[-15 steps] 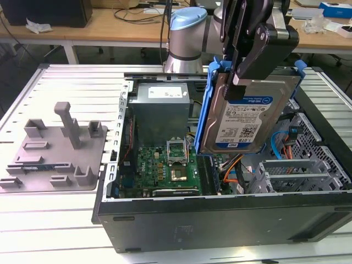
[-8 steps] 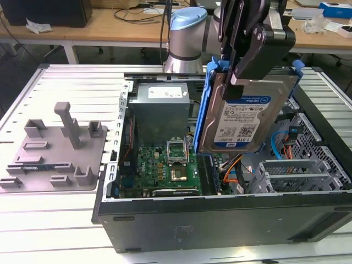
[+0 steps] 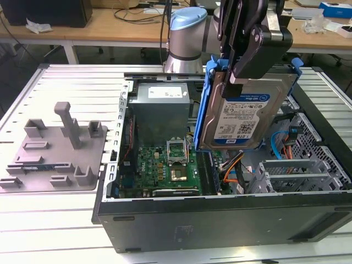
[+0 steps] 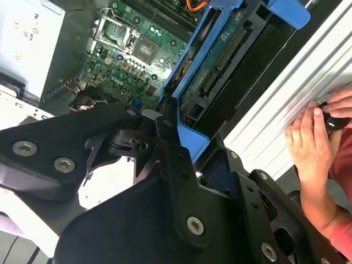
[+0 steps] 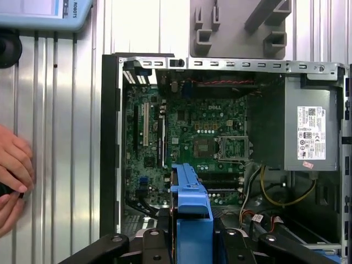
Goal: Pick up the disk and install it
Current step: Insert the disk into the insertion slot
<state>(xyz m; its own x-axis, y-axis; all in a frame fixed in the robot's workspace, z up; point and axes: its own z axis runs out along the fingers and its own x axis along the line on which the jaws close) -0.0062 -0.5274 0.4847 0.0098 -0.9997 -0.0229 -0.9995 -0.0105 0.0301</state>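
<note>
A ribbed metal table spreads out beneath the gripper. On it, directly below the gripper, an open computer case lies on its side. Inside the case, the grey power supply and green motherboard sit lower than the gripper and towards the exterior view's left of it. Well apart from the gripper, farther the same way, a grey fixture plate rests on the table.

The disk hangs from the gripper, lifted clear above the case interior and steeply tilted. It looks like a rigid, fairly dense slab that will not flex. Its bare metal faces are probably slick, and its electronics are likely sensitive to knocks (a drop onto the board below would be costly). The plastic frame along its edges seems the safer place to grip.

The disk is a flat silver rectangle with a white-and-blue label, set in a bright blue carrier. In the second wrist view, the carrier's edge runs out from between the black fingers.

The gripper is clamped shut on the disk's upper end, with its jaws closed against the disk.

A person's hand rests on the table outside the case, well away from the gripper.
</note>
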